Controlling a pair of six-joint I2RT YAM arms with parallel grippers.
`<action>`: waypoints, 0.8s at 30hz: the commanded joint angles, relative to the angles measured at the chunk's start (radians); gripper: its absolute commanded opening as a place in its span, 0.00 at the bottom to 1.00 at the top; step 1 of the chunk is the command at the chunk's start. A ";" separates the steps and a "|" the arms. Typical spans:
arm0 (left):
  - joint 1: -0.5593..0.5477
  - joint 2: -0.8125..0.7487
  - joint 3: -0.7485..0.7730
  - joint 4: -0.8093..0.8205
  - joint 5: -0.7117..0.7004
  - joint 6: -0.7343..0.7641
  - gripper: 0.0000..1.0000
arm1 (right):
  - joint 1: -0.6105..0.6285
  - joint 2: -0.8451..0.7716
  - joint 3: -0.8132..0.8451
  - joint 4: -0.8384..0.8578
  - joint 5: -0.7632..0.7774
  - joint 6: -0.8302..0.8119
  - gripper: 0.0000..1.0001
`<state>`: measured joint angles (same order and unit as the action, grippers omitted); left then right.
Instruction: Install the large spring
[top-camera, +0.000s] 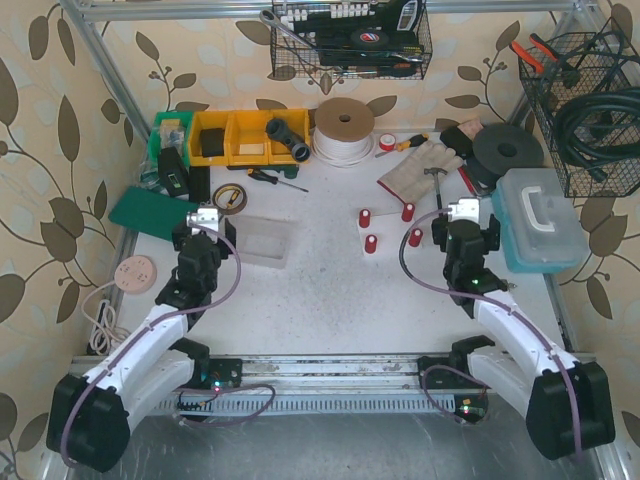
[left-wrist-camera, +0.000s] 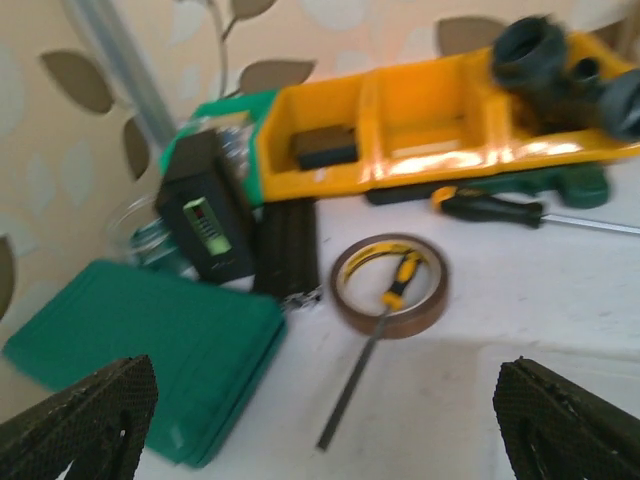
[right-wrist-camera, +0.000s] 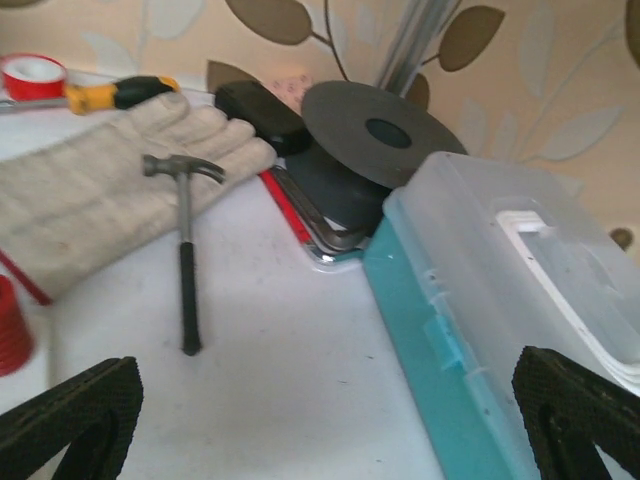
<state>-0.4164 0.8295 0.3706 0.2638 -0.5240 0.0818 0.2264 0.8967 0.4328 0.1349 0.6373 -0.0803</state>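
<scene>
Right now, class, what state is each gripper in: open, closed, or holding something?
Left gripper: jaws open, holding nothing.
Right gripper: jaws open, holding nothing.

Table middle (top-camera: 320, 300) open. Clear tray (top-camera: 262, 240) just right of left gripper; teal toolbox (right-wrist-camera: 480, 300) just beside right gripper (right-wrist-camera: 325, 425)

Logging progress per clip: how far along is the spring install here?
Done: nothing visible; I can pick out no spring in any view. In hand: nothing. The left pincer is open and empty, facing the tape ring; the right pincer is open and empty, facing the hammer. Left: find the spring, grasp it and fit it, so the whole job.
</scene>
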 joint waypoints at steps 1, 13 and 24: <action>0.073 -0.012 -0.044 0.019 -0.051 -0.045 0.94 | -0.043 0.039 -0.048 0.217 0.070 -0.099 1.00; 0.344 0.271 -0.126 0.324 0.182 -0.042 0.94 | -0.173 0.291 -0.150 0.578 -0.113 -0.013 1.00; 0.388 0.402 -0.111 0.480 0.336 -0.017 0.94 | -0.202 0.408 -0.063 0.501 -0.254 -0.063 1.00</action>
<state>-0.0494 1.1946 0.2550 0.5961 -0.2596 0.0551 0.0296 1.3121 0.3386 0.6250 0.5125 -0.1184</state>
